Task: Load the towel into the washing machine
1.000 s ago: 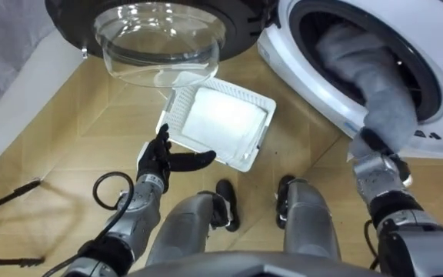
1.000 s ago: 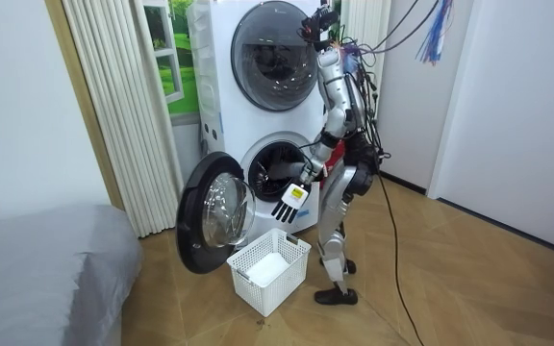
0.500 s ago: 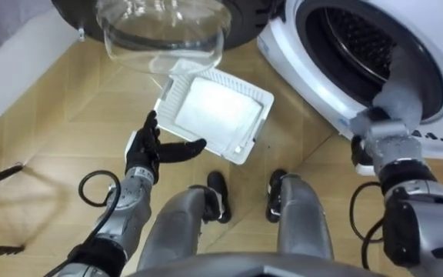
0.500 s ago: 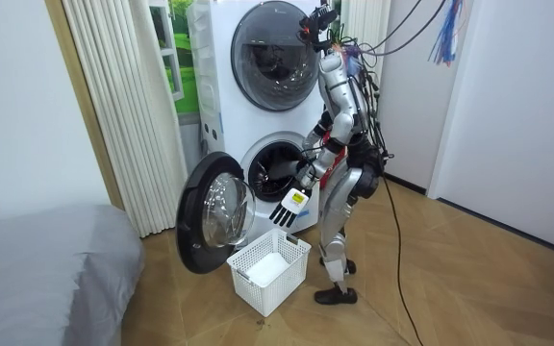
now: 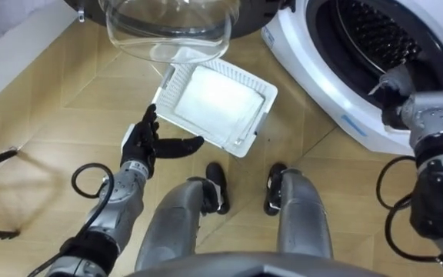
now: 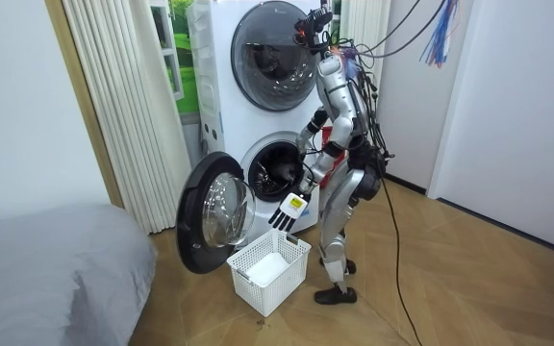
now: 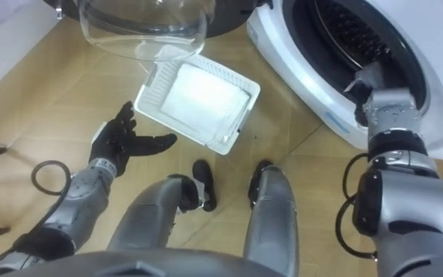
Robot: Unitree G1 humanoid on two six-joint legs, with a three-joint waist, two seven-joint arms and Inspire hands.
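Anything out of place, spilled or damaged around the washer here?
Nothing stands out: the white perforated plastic basket sits upright on the wooden floor, and the white washing machine has its round glass door hanging open.

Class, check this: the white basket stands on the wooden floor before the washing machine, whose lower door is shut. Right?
Not quite: the room view shows the lower door swung wide open. The rest holds: the white basket stands on the wooden floor before the washing machine.
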